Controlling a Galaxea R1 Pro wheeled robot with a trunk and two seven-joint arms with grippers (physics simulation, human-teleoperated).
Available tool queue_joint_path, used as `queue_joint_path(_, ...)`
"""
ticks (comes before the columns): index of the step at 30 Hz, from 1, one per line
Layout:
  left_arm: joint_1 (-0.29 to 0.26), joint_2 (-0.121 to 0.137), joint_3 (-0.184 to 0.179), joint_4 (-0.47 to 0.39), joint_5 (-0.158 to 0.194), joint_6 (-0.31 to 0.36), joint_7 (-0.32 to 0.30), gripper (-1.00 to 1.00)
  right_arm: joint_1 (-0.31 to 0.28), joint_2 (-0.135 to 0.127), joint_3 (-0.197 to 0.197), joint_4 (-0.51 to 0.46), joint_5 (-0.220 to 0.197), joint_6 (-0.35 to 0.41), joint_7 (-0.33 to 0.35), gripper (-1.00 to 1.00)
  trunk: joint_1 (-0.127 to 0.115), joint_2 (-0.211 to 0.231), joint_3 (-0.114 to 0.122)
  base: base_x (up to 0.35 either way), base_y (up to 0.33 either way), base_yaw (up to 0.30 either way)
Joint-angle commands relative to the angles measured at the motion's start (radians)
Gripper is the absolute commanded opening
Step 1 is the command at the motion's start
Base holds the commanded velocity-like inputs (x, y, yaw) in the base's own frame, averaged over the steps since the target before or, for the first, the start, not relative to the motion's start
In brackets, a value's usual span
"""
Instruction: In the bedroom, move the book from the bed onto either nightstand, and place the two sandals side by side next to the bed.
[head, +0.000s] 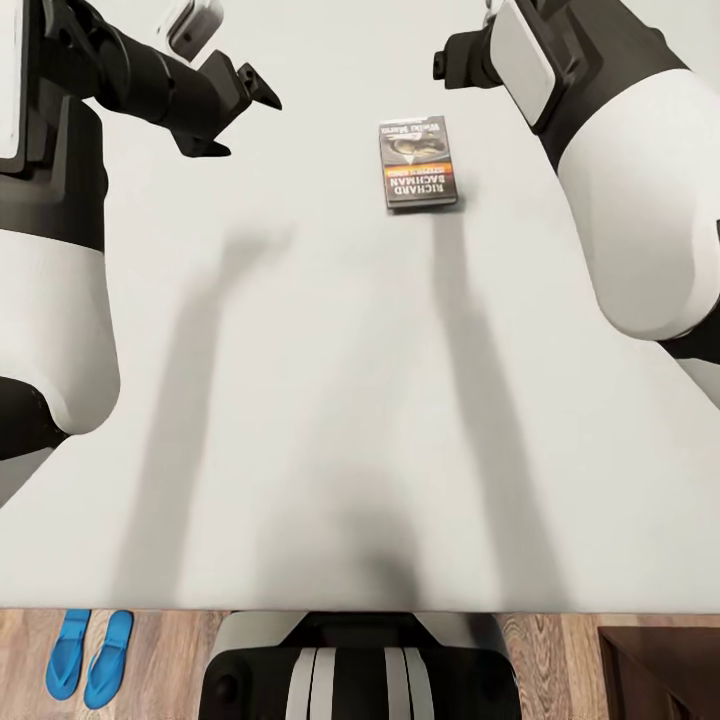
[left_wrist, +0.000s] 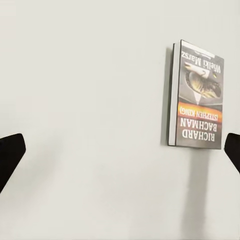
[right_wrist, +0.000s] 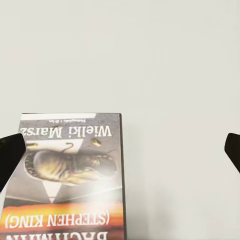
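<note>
Head view: book (head: 418, 163) flat on bed (head: 330, 400), my left tool (head: 235, 112) released, right tool (right_wrist: 120, 150) spread above it; sandals (head: 90, 657) paired on floor.

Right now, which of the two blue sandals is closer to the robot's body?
The right-hand sandal, the one lying nearer the robot's base on the wooden floor. The other sandal sits beside it, further left.

- Bright, even, soft light over the pale bed (head: 330, 400); no glare.
- Long, blurred grey shadows of both arms streak the mattress, one running from the book (head: 418, 163) toward the robot's trunk.
- The book casts a thin dark edge shadow.
- In the right wrist view, the cover looks soft; the fingertips (right_wrist: 10, 160) at the frame edges are dark and blurred.
</note>
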Motion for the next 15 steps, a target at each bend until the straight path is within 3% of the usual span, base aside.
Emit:
queue_joint_path(1,-0.001,0.001,-0.002,-0.002,0.010,0.000,0.010,1.00,-0.001,0.000,0.007,-0.001,-0.002,0.006,-0.004,1.00,0.000,0.000,-0.002,0.000,0.000,0.000)
queue_joint_path(15,0.004,0.001,-0.007,-0.009,0.010,0.000,0.011,1.00,0.004,0.006,0.006,0.000,-0.005,0.008,-0.004,1.00,0.000,0.000,-0.024,0.000,0.000,0.000)
